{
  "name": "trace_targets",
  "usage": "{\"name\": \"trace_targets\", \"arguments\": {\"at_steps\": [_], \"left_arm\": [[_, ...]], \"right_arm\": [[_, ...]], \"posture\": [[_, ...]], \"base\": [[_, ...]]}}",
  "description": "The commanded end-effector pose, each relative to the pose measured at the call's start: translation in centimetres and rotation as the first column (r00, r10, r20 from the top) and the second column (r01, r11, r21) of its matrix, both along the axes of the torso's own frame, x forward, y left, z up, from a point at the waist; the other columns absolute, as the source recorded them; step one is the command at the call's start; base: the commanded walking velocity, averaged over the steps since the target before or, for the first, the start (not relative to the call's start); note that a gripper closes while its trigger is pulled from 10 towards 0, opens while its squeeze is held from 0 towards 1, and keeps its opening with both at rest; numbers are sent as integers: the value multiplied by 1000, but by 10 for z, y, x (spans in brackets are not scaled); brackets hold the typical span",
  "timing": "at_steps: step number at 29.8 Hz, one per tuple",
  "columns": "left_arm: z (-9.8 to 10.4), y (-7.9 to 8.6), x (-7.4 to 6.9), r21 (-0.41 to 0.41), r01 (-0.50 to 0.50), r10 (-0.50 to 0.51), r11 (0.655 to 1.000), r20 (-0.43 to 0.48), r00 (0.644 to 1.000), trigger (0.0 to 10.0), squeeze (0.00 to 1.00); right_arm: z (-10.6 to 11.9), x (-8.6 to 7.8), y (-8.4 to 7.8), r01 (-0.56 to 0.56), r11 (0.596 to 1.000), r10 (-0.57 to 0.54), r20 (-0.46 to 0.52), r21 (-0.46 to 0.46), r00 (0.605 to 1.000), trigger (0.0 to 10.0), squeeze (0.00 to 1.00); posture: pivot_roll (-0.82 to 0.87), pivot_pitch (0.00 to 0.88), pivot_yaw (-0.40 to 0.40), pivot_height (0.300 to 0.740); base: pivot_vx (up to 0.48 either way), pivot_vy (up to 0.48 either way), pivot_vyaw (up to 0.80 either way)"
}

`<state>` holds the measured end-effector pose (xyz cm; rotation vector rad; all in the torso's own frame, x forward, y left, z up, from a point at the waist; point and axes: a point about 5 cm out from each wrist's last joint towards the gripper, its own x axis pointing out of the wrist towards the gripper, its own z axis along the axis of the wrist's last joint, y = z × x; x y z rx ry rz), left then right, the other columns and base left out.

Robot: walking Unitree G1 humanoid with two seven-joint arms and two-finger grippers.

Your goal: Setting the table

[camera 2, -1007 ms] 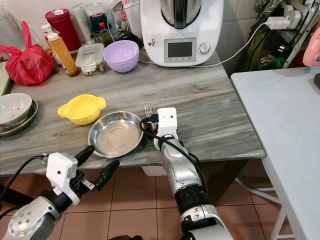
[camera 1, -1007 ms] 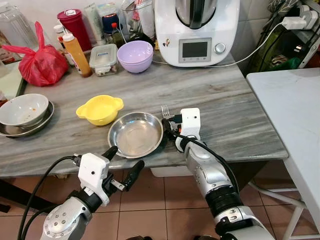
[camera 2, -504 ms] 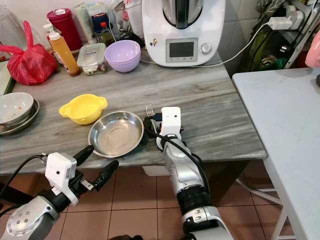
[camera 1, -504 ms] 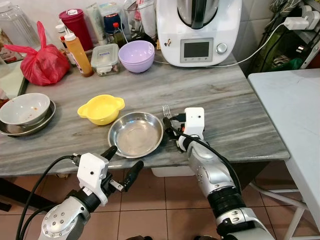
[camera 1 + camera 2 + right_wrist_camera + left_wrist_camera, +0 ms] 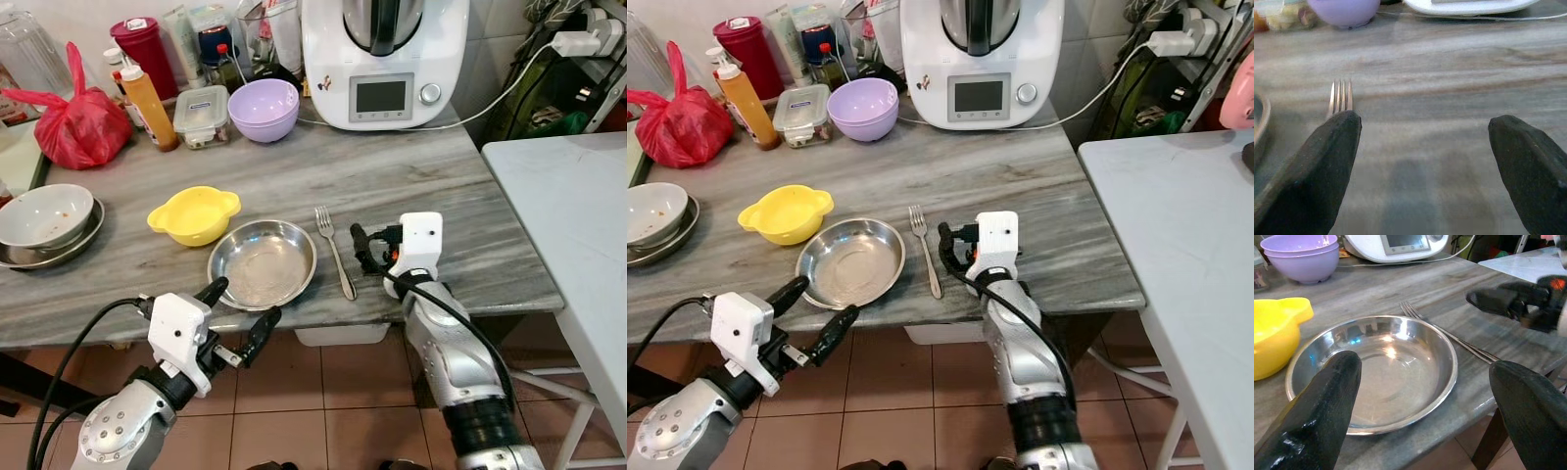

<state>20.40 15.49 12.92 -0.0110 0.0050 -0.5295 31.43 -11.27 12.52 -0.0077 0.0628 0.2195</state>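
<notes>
Right gripper: our right gripper [image 5: 364, 247] hovers low over the front part of the counter with its two black fingers spread wide and nothing between them.
Fork: the slim silver metal fork [image 5: 334, 251] lies flat on the counter just to the left of our right gripper, apart from the fingers, tines pointing away from us and handle end near the front edge.
Dish: the round shallow stainless steel dish [image 5: 263, 263] sits just beyond the fork on its left, its rim close to the fork but not touching it as far as we can tell.
Left gripper: our left gripper [image 5: 238, 313] hovers above counter height near the counter's front edge, fingers wide apart and holding nothing; the steel dish lies straight ahead of it.
Edges: the front edge of the grey marble-patterned counter [image 5: 460, 196] runs just under our right wrist; its right corner is to the right of our right gripper.
Open room: bare counter stretches ahead of and to the right of our right gripper, up to the white kitchen machine with a small screen [image 5: 383, 61].
Surface: a yellow plastic bowl with two handles [image 5: 195, 213] sits beyond the dish to its left, a lilac bowl [image 5: 264, 109] farther back.
Room: a white table [image 5: 573, 215] stands to our right, terracotta floor tiles [image 5: 333, 411] below us.
</notes>
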Motion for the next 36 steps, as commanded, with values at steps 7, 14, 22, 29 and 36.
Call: {"name": "trace_targets", "arguments": {"at_steps": [7,14,22,29,36], "left_arm": [[-5,6,-3,11,-22,22,1000,-24,999,10000,0],[-9,7,-3,10,-22,23,1000,-37,999,10000,0],[-13,9,-3,15,-20,21,1000,-50,999,10000,0],[-16,11,-3,19,-24,25,1000,-57,998,10000,0],[-16,11,-3,22,-24,26,999,-60,998,10000,0]], "right_arm": [[-15,-24,-14,-34,996,22,-141,-87,990,10000,0],[-15,-32,-12,-59,996,45,-184,-74,982,10000,0],[-11,-37,-3,-125,991,112,-219,-44,969,10000,0],[-10,-39,-1,-148,988,137,-237,-31,962,10000,0],[-8,-41,4,-191,981,184,-237,-9,954,10000,0]], "posture": [[-48,125,98,740],[-51,128,102,740],[-51,131,108,740],[-50,132,110,740],[-50,131,111,740]], "base": [[0,0,0],[0,0,0],[0,0,0],[0,0,0],[0,0,0]]}}
